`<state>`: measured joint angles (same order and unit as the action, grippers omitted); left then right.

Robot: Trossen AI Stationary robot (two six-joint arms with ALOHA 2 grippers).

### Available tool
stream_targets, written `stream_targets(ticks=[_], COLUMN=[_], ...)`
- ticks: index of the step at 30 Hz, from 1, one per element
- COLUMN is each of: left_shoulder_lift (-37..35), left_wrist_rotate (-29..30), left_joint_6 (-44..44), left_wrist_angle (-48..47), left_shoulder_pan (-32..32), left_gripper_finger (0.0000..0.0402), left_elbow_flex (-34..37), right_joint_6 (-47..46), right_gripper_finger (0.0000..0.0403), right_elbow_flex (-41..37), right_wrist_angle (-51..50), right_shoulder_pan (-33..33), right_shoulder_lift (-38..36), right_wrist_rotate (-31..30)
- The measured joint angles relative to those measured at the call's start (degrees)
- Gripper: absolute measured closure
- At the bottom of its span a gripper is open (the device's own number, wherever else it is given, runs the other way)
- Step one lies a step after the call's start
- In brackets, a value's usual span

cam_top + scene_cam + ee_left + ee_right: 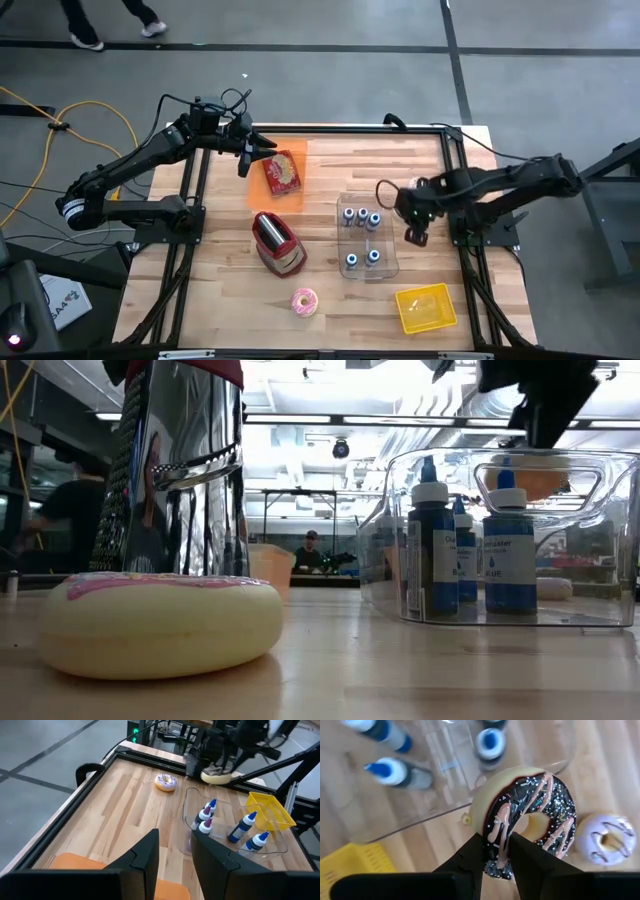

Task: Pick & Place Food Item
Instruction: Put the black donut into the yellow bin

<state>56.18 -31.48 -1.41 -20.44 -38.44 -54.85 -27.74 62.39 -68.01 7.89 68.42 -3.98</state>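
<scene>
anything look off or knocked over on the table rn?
No, the red and silver box grater stands upright near the table's middle. The blue-capped bottles stand upright in the clear bin, nothing spilled. The right tool holds a chocolate donut by its rim.

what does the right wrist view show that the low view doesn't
Only the right wrist view shows the right gripper shut on a chocolate-iced doughnut with pink drizzle and sprinkles, a lilac-iced doughnut on the wood below, and a corner of the yellow plastic basket.

Only the low view shows a pink-iced doughnut close up, the chrome box grater with red top behind it, and people in the room beyond.

Both show the clear plastic bin holding blue-capped bottles.
</scene>
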Motion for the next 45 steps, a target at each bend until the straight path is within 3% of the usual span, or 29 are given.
stream_targets(ticks=[10, 26, 36, 45], left_shoulder_lift=[0.0, 0.0, 0.0, 0.0], left_wrist_rotate=[0.0, 0.0, 0.0, 0.3], left_joint_6=[1.5, 2.6, 7.0, 7.9], left_wrist_angle=[0.0, 4.7, 9.5, 10.4], left_shoulder_pan=[0.0, 0.0, 0.0, 2.7], left_gripper_finger=[0.0293, 0.0293, 0.0293, 0.0293], left_elbow_flex=[0.0, 0.0, 0.0, 0.0], right_joint_6=[-15.6, -32.9, -42.8, -49.0], right_gripper_finger=[0.0325, 0.0325, 0.0325, 0.0325], right_elbow_flex=[0.0, 0.0, 0.0, 0.0], right_wrist_angle=[1.0, 14.0, 18.2, 18.5], right_shoulder_pan=[16.6, 39.3, 47.7, 51.5], right_shoulder_lift=[0.0, 1.9, 8.7, 14.7], right_wrist_rotate=[-0.1, -0.1, 1.2, 1.1])
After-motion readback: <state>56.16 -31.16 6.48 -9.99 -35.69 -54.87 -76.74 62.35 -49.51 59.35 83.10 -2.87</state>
